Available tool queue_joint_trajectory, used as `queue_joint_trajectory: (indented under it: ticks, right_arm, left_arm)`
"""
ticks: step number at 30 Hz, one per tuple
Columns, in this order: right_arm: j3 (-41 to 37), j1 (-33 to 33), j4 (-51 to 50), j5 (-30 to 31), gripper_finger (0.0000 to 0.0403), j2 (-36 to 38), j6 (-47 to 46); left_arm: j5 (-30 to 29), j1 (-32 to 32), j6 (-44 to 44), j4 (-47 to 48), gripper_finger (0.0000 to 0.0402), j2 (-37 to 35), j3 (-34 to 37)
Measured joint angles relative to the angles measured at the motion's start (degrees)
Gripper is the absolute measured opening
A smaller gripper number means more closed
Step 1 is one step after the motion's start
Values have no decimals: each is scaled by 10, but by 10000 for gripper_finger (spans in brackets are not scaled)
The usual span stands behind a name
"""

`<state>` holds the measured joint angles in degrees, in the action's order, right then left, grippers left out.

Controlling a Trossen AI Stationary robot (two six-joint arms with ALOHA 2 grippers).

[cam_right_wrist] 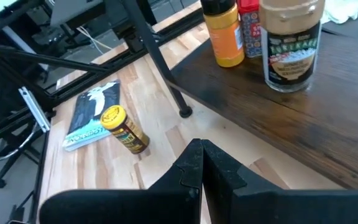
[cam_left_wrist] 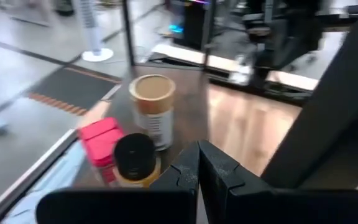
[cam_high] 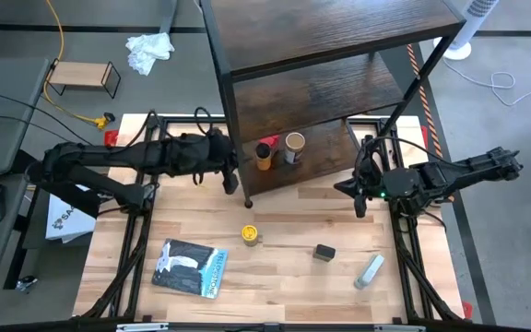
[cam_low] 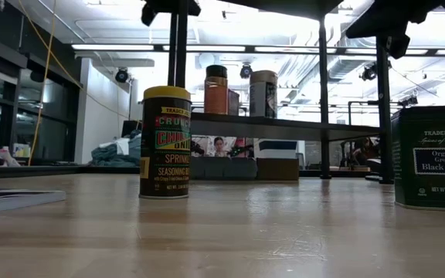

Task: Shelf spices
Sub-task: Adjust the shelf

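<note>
While both hover closed, left claw [cam_high: 231, 177] faces right claw [cam_high: 359, 192].

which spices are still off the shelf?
Two: the yellow-lidded jar and the small black tin, both standing on the table. The tan-lidded jar, brown jar and red one stand on the shelf.

Light-wood surface [cam_high: 284, 277] with four loose items and the shelf's legs.

A yellow-lidded jar [cam_high: 248, 234] is seen standing near the middle, with a small black tin [cam_high: 324, 252] to its right and a grey-white tube [cam_high: 370, 270] lying further right. A flat blue-grey packet [cam_high: 190, 268] lies at the front left. The shelf [cam_high: 330, 157] is stood on the rear half of the surface.
</note>
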<state>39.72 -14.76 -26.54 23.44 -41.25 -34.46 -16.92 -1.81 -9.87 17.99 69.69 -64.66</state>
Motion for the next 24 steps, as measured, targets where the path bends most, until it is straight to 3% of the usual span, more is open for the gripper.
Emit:
queue_joint_trajectory:
  ticks: [5, 11, 15, 24]
  right_arm:
    - [0, 0, 12, -12, 0, 0, 2]
    - [0, 0, 27, -12, 0, -9, 11]
    - [0, 0, 75, -12, 0, -33, 26]
    - [0, 2, 176, 15, 0, -128, 50]
  left_arm:
    - [94, -21, -14, 1, 0, 0, 0]
    - [136, 4, -60, 0, 0, 0, 0]
    - [130, 38, -90, 0, 0, 0, 0]
    - [27, 123, -139, -19, 0, 1, 0]
